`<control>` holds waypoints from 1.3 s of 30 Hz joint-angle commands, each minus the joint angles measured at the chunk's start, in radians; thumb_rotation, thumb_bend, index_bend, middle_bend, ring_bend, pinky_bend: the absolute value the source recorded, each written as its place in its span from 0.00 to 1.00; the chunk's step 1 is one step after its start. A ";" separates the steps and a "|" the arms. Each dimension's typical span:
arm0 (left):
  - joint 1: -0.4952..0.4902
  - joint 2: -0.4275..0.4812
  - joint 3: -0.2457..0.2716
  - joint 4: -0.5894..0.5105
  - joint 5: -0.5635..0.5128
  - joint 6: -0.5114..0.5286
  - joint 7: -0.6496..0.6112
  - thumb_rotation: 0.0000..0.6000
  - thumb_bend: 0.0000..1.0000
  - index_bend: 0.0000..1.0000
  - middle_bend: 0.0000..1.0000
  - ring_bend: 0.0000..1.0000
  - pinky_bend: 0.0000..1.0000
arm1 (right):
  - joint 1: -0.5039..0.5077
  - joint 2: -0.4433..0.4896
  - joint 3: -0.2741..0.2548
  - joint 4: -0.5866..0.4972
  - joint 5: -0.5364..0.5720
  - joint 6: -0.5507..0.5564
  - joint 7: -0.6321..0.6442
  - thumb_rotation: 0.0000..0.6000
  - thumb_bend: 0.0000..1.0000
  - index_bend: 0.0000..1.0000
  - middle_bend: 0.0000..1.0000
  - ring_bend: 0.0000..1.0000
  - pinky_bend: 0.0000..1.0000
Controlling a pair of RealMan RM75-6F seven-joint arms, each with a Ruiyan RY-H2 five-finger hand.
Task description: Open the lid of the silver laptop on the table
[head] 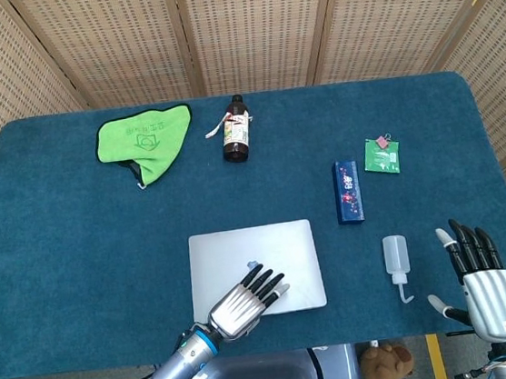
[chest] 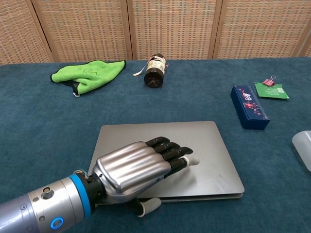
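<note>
The silver laptop (head: 254, 262) lies closed and flat near the table's front edge, also seen in the chest view as the laptop (chest: 204, 145). My left hand (head: 247, 298) lies palm down over its front part, fingers stretched across the lid; in the chest view the left hand (chest: 141, 170) has its thumb below the front edge of the lid. It holds nothing. My right hand (head: 477, 274) is held still above the front right of the table, fingers apart and empty, well clear of the laptop.
A white squeeze bottle (head: 397, 263) lies between the laptop and my right hand. A blue box (head: 347, 191), a green packet (head: 382, 155), a dark bottle (head: 236, 129) and a green cloth (head: 145, 142) sit further back on the blue table (head: 79, 264).
</note>
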 commanded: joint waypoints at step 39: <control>-0.065 0.045 -0.088 -0.040 -0.056 0.116 -0.026 1.00 0.49 0.00 0.00 0.00 0.00 | 0.256 -0.210 -0.095 0.198 -0.101 -0.433 0.103 1.00 0.87 0.20 0.15 0.04 0.14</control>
